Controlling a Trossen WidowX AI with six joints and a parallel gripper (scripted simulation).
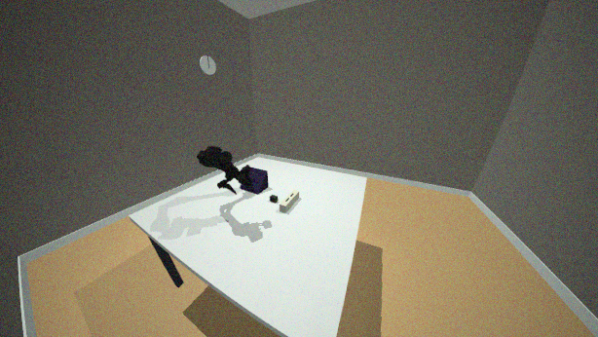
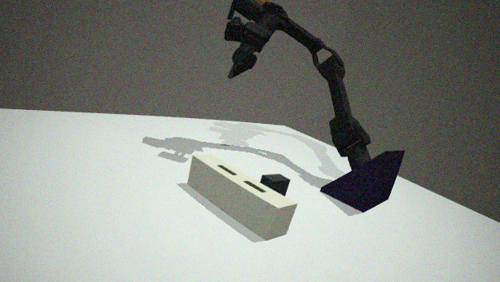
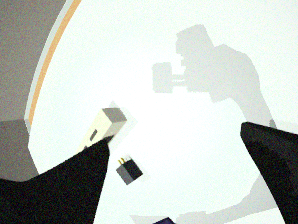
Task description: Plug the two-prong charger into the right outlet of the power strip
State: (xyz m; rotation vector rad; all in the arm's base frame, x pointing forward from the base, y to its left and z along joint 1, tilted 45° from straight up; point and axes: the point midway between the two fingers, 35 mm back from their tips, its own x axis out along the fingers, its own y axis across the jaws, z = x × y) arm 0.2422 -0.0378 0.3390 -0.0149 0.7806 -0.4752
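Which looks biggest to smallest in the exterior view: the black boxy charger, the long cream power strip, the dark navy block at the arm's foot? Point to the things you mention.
1. Long cream power strip point(image 1: 287, 205) point(image 2: 232, 200) point(image 3: 102, 125)
2. Dark navy block point(image 1: 259, 180) point(image 2: 366, 183) point(image 3: 164, 221)
3. Black boxy charger point(image 1: 274, 199) point(image 2: 276, 183) point(image 3: 130, 171)

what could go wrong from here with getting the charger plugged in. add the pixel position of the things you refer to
The charger point(image 1: 274, 199) point(image 2: 275, 183) point(image 3: 129, 171) lies close beside the power strip point(image 1: 289, 202) point(image 2: 240, 200) point(image 3: 106, 125), so an open finger could knock the strip on the way down.

Its prongs point(image 3: 124, 160) point sideways while the slots face up; without turning it upright, they might jam against the shutter.
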